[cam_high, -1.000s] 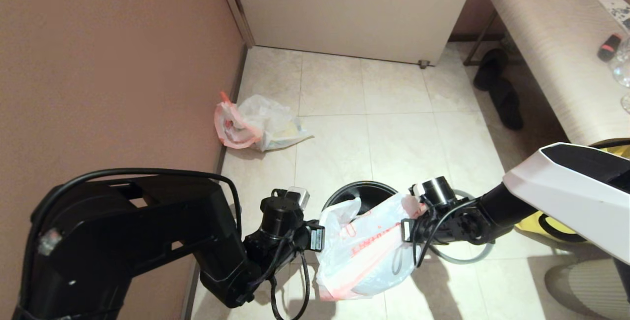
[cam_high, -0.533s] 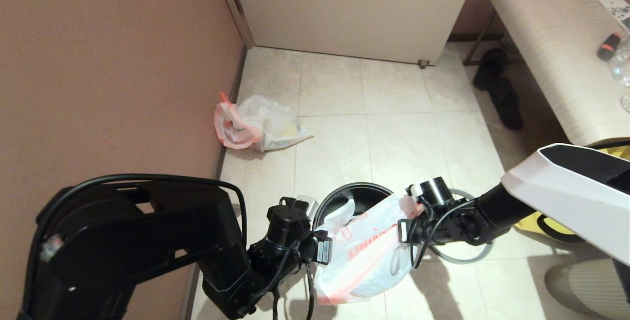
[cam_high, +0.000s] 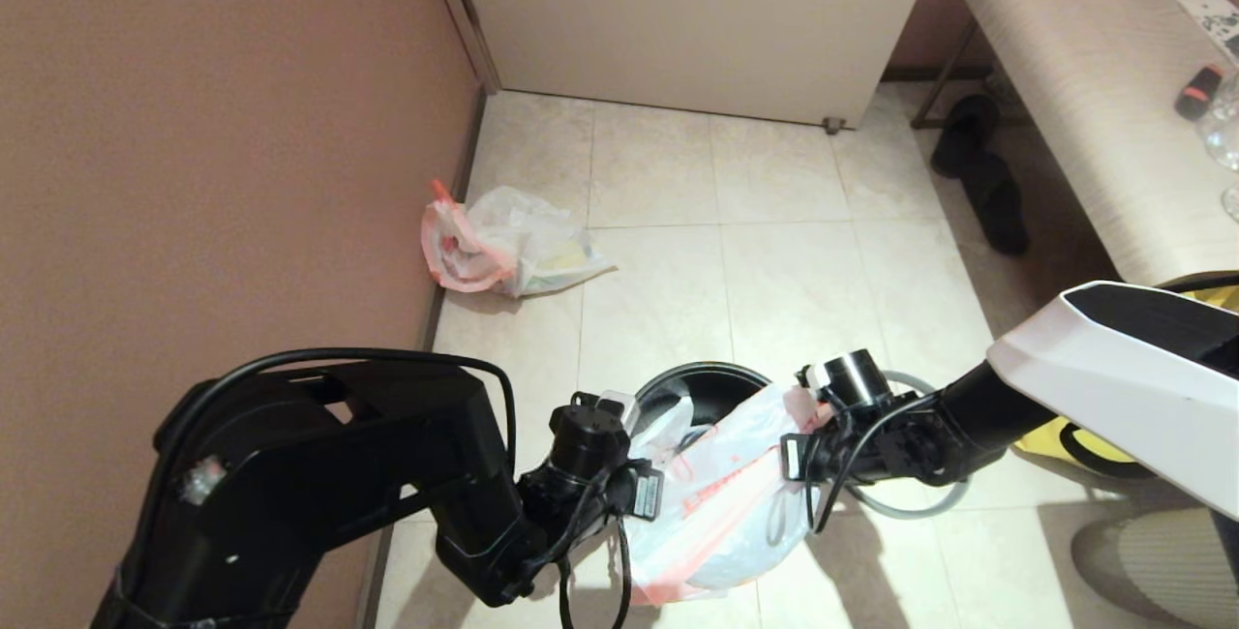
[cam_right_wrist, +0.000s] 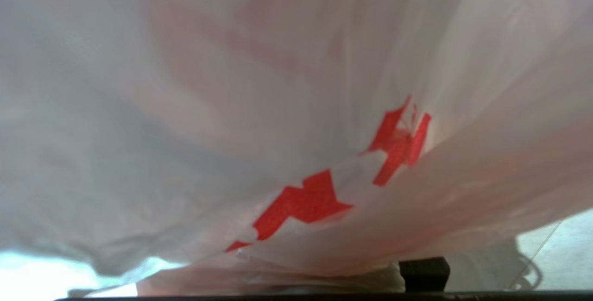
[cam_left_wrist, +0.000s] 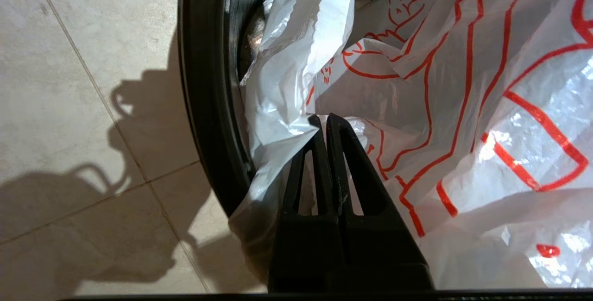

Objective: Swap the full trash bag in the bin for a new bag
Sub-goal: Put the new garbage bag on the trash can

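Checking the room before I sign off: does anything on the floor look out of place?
Yes. The full trash bag lies slumped on the tiles against the left wall, not carried away. The bin's grey ring lies loose on the floor beside the bin, under the right arm. The new bag hangs over the bin's mouth.

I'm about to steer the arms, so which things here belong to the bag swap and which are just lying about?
Job:
- new bag, held between left end effector and right end effector
- bin
- grey ring, on the floor
- full trash bag, by the wall

Lying about:
- black slippers
- bench
- yellow bag
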Motion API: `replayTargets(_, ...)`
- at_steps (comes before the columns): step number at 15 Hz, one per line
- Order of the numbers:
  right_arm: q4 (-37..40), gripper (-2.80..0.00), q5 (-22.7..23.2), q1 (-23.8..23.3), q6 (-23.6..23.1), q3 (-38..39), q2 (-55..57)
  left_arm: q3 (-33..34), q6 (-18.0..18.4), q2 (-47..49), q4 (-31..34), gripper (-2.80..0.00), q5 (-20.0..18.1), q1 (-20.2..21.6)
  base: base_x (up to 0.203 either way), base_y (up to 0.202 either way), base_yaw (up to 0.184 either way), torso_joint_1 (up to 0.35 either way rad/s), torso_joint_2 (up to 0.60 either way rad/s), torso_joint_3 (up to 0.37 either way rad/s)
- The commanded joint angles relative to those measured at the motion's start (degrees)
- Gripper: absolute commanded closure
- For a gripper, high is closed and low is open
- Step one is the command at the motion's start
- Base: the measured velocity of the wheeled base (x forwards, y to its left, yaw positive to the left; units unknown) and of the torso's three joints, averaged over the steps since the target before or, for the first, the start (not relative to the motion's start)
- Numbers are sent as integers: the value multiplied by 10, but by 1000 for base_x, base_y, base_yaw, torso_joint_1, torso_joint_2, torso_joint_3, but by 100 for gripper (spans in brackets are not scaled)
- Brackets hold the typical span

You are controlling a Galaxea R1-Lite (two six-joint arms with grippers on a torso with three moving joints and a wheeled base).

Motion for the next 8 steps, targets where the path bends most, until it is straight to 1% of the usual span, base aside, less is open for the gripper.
replayTargets(1,-3,0,12,1,1,10,-15,-8,-1,16,-1,0,0,-2,0,0,0,0,0,0)
replayTargets(3,-11,0,40,1,1,25,-30,-8,-1,20,0,0,-1,-11,0,0,0,0,0,0)
replayTargets(5,-53,0,73,1,-3,58,-46,-15,-1,26,0,0,-1,-18,0,0,0,0,0,0)
replayTargets(7,-80,0,102,2,-35,88,-57,-20,-1,22,5,0,-1,-21,0,0,0,0,0,0)
replayTargets(8,-81,0,107,2,-39,91,-61,-22,-1,20,13,0,-1,-23,0,0,0,0,0,0)
